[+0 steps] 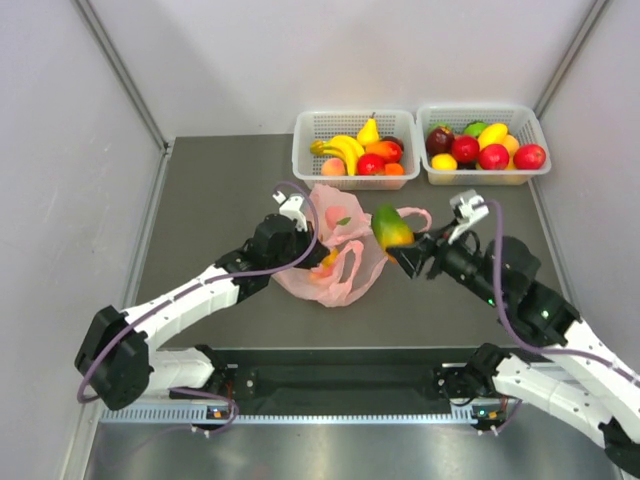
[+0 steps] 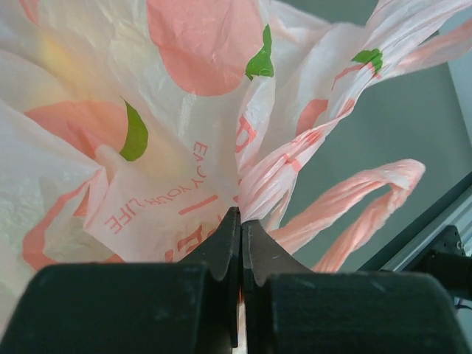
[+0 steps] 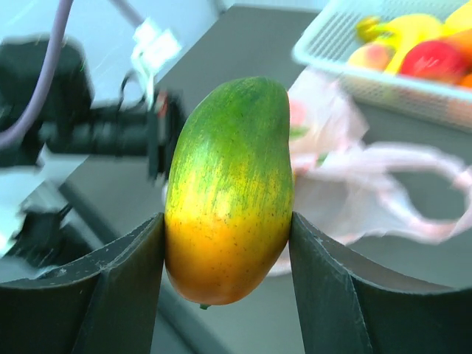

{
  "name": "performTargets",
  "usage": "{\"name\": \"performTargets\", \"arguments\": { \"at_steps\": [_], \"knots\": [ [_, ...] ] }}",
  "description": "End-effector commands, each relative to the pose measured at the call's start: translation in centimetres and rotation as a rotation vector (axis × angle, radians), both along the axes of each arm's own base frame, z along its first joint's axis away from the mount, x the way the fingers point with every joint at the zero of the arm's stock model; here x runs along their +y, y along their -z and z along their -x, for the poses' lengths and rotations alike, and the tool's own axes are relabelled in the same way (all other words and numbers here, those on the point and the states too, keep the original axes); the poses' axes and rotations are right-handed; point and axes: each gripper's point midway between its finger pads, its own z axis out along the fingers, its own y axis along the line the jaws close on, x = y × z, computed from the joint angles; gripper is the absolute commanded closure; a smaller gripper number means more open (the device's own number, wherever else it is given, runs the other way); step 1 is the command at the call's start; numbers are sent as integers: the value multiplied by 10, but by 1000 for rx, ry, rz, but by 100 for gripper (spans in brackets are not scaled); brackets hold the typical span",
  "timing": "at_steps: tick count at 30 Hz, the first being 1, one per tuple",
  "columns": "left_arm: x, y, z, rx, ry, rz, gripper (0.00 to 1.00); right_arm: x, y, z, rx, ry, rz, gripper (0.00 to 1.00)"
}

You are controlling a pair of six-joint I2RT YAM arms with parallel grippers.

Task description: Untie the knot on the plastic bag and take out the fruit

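Observation:
The pink plastic bag lies open on the dark table, handle loops loose; no knot shows. It fills much of the left wrist view. My left gripper is shut on the bag's film at its left side, jaws pinched together. My right gripper is shut on a green and orange mango, held just right of the bag; in the right wrist view the mango sits between both fingers. An orange and yellow fruit shows faintly inside the bag.
Two white baskets stand at the back: the left one holds bananas, a pear and other fruit, the right one holds red, yellow and green fruit. Grey walls enclose the table on both sides.

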Motion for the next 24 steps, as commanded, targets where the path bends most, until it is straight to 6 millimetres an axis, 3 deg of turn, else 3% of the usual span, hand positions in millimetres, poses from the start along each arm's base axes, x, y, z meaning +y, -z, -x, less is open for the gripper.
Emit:
{"name": "performTargets", "arguments": {
  "at_steps": [1,3,4,5,6,7,9,10,12,13,15,16,17,20,21,22,24],
  "knots": [
    [-11,-3,-1,-13,40,48,100,-3,-41,-51,-122,181,16,100],
    [-14,4,2,14,55,48,100,-10,-61,-77,-151,280,20,100],
    [-16,3,3,15,66,55,100,-5,-47,-101,-118,319,82,100],
    [-18,5,6,27,82,62,100,-4,-60,-114,-127,334,78,100],
    [-20,6,6,35,88,66,100,-15,-58,-134,-111,388,84,100],
    [-21,6,7,37,94,70,100,-3,-38,-156,-60,363,120,100],
    [-22,8,8,44,98,73,100,-11,-44,-188,-53,398,93,100],
    [-22,6,8,41,100,80,100,-5,-24,-208,-14,385,119,100],
    [-23,5,8,34,103,82,100,-8,-27,-235,-24,408,124,100],
    [-22,4,8,31,104,82,100,2,-21,-254,-20,383,128,100],
    [-22,2,8,26,106,81,100,1,-14,-277,-13,381,136,100],
    [-23,0,9,22,112,82,100,7,9,-293,28,363,160,100],
    [-23,-1,8,21,110,85,100,9,-1,-306,10,366,147,100],
    [-24,-3,9,21,116,89,100,11,16,-342,40,362,157,100],
    [-24,-4,10,19,118,92,100,16,42,-355,84,353,176,100],
    [-23,-5,10,17,119,92,100,19,30,-365,65,352,164,100],
    [-23,-5,10,13,117,90,100,23,46,-378,106,350,196,100]
  ]
}}
